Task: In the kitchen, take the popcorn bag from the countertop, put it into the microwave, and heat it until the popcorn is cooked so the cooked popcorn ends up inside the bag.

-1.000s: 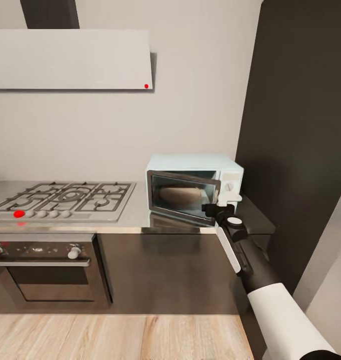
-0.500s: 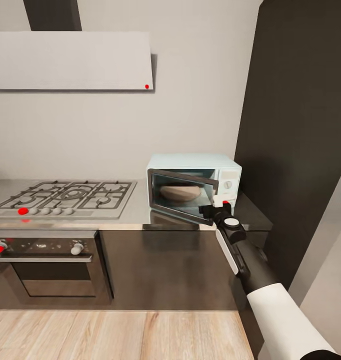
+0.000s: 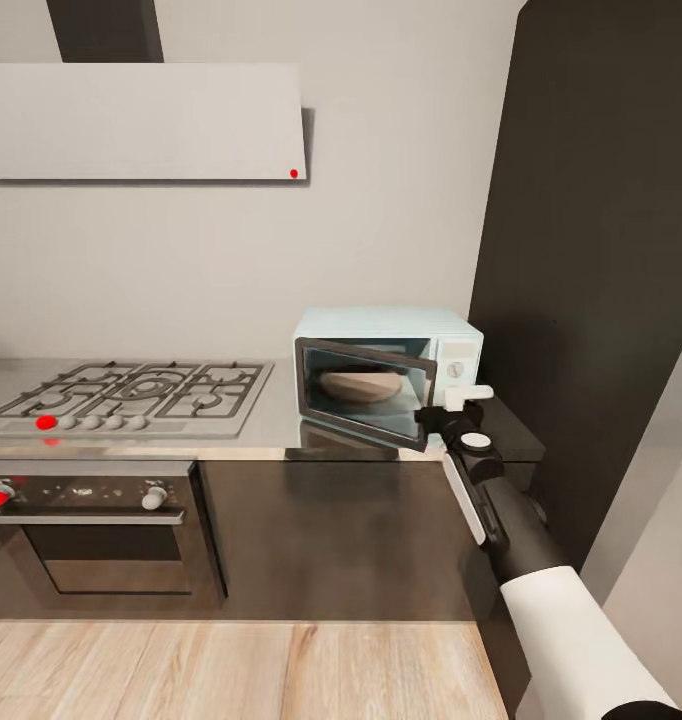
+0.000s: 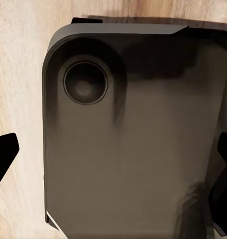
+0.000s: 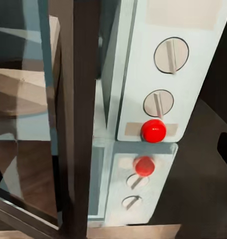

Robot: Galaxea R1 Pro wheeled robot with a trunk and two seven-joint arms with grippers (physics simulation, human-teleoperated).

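Note:
The pale mint microwave stands on the glossy countertop with its dark glass door ajar. Through the glass the tan popcorn bag rests inside. My right gripper hangs open just in front of the white knob panel, right of the door's free edge, with nothing in it. Up close, the right wrist view has the door's dark edge, two knobs and a red button. My left gripper is open and empty, pointing down at a dark rounded body over wooden floor.
A steel gas hob lies left of the microwave, with the oven below and a white hood above. A tall dark cabinet rises right of the microwave. Wooden floor runs along the cabinet fronts.
The right gripper has shifted right and slightly up, from the door's free edge to in front of the knob panel. The door stays ajar; the view moved slightly early on.

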